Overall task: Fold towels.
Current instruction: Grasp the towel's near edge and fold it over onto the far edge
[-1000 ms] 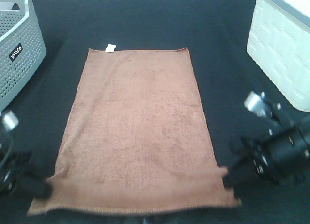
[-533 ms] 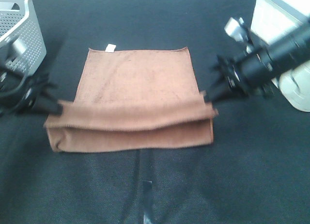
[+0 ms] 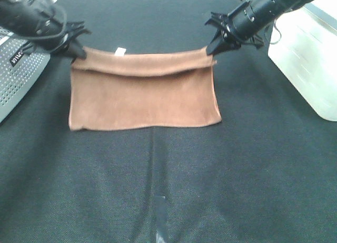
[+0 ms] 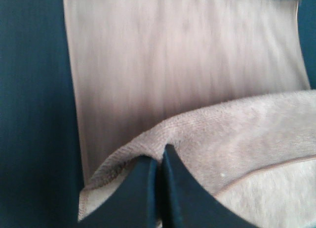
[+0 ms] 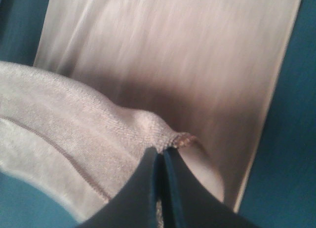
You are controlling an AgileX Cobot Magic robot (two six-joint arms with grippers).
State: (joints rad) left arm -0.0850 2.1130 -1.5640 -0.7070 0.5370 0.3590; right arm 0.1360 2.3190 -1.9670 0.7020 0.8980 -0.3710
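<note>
First half-fold nearly complete: the towel (image 3: 145,101) lies doubled on the bench (image 3: 174,190). Left pincer (image 3: 80,54) and right pincer (image 3: 212,50) each pinch a top-layer corner at the far edge. Release and probably further folds remain.

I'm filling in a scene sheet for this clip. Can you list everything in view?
towel: one, rust-brown, doubled over on itself, middle of the table
tag: one, white, at the towel's far edge, nearer its left corner
basket: one, grey, perforated, at the left edge, partly out of view
container: one, white, at the right edge
table cover: one, black, under everything
left end effector: one, black, shut on the towel's far left corner
right end effector: one, black, shut on the towel's far right corner
</note>
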